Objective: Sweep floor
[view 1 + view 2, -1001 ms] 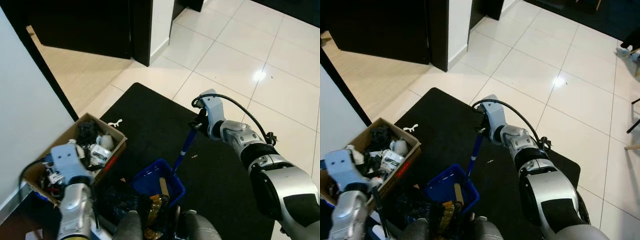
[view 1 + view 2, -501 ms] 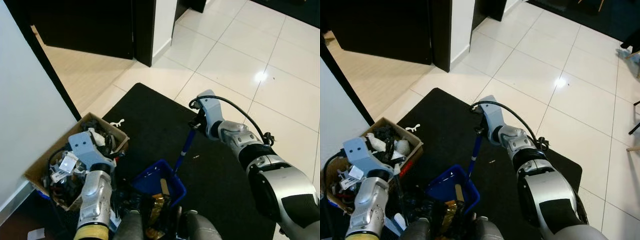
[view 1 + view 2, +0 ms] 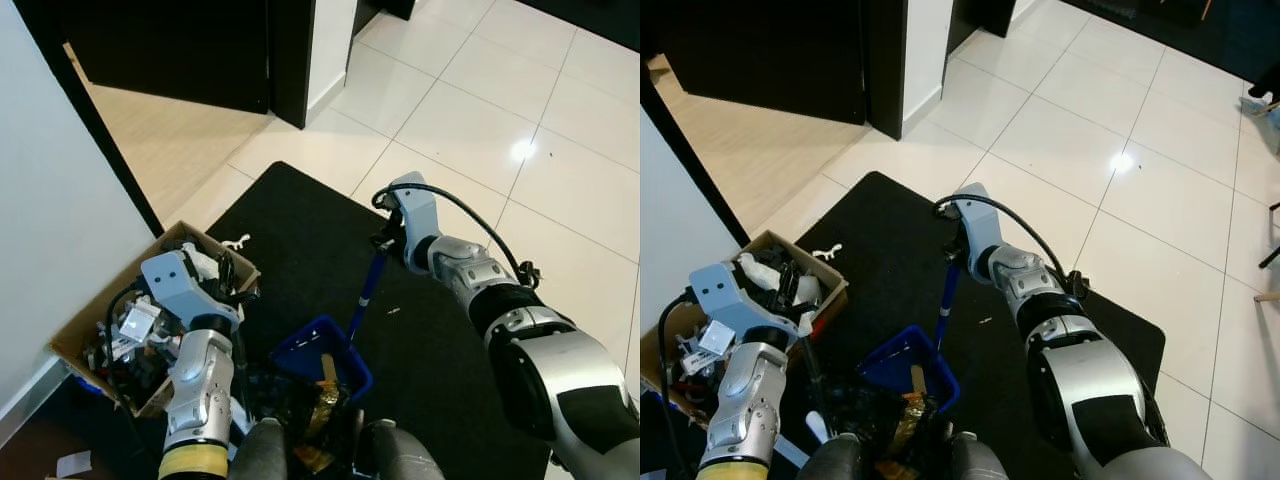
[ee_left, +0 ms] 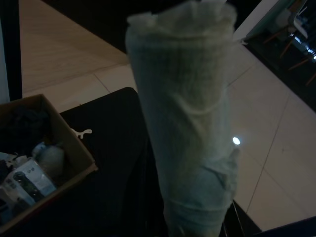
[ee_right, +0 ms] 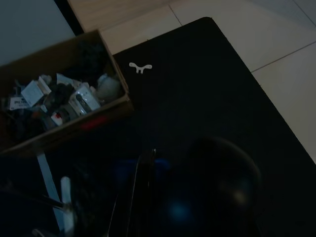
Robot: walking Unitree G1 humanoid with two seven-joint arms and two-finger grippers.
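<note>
My right gripper [image 3: 385, 243] has its fingers closed on the top end of the blue handle [image 3: 367, 287], out over the black mat [image 3: 300, 240]. Down from there, closest to me, the handle runs into the blue dustpan [image 3: 322, 352], which sits on the mat right in front of my legs with some brownish scraps in it. A tiny white crumb [image 3: 393, 311] lies on the mat just beside the handle, on my right.

Off to the left of the dustpan, my left gripper [image 3: 200, 300] is up near the cardboard box [image 3: 100, 335] full of junk; can't tell how its fingers sit, though the left wrist view has a pale cloth-wrapped roll [image 4: 190, 113] standing right in front of it.

Beyond the handle the mat ends at shiny white tiles [image 3: 470, 120], and further left there's a dark doorway [image 3: 170, 45].
</note>
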